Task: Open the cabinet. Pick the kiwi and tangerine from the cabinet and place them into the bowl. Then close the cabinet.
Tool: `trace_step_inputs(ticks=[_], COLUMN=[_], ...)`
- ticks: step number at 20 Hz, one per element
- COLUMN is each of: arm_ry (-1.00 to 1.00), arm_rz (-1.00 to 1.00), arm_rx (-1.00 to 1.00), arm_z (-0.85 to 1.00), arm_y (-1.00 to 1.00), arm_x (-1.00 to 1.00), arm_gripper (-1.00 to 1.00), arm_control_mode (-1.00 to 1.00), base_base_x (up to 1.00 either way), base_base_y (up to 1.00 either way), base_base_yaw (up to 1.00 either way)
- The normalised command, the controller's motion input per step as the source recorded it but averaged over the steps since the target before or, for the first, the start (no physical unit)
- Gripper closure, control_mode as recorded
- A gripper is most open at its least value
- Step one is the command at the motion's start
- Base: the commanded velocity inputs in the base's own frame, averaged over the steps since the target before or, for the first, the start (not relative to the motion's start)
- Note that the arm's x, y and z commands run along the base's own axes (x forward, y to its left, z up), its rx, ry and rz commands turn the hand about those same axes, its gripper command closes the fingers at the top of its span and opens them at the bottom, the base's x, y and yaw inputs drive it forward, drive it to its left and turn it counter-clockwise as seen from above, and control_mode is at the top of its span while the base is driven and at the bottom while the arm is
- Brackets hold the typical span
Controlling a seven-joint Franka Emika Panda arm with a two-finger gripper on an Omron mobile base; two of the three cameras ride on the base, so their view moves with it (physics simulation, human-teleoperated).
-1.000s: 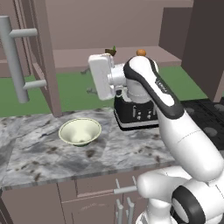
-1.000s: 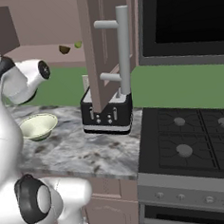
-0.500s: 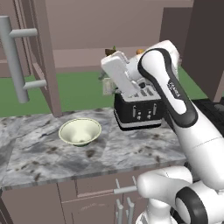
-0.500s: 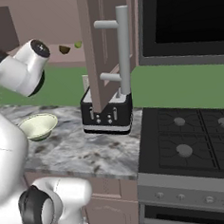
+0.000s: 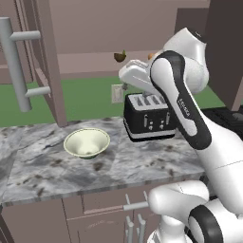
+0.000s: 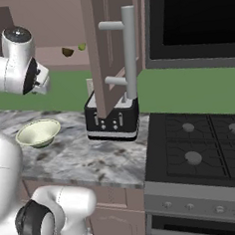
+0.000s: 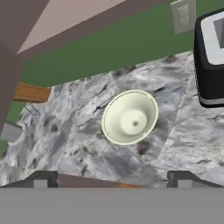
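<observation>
Hovering above the marble worktop [image 5: 42, 161], the robot's claw [image 7: 111, 177] looks down on the cream-green bowl [image 7: 130, 117], its fingers spread wide with nothing between them. Both doors of the cabinet [image 6: 96, 46] stand open. On the cabinet shelf, up and behind the bowl, sits the kiwi [image 5: 120, 56], with the tangerine [image 5: 151, 56] farther along, half hidden by the arm. Both fruits look small, light and firm, the kiwi dull-skinned, the tangerine likely slicker; each probably wants a gentle pinch across its middle. A black toaster [image 5: 147, 116] stands just beside the bowl.
</observation>
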Motion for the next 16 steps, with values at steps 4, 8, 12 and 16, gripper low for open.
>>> trace_step_inputs(ticks=[4, 8, 12, 16], arm_ry=[-0.24, -0.12, -0.02, 0.03], arm_rz=[-0.06, -0.04, -0.01, 0.0], arm_rx=[-0.22, -0.07, -0.02, 0.0], arm_z=[0.0, 0.04, 0.01, -0.03], arm_y=[-0.43, -0.55, -0.39, -0.07], arm_x=[0.0, 0.0, 0.01, 0.18], arm_gripper=[-1.0, -1.0, -1.0, -1.0], arm_control_mode=[-1.0, -1.0, -1.0, -1.0], base_base_x=[0.0, 0.0, 0.0, 0.0], base_base_y=[0.0, 0.0, 0.0, 0.0], base_base_yaw=[0.0, 0.0, 0.0, 0.0])
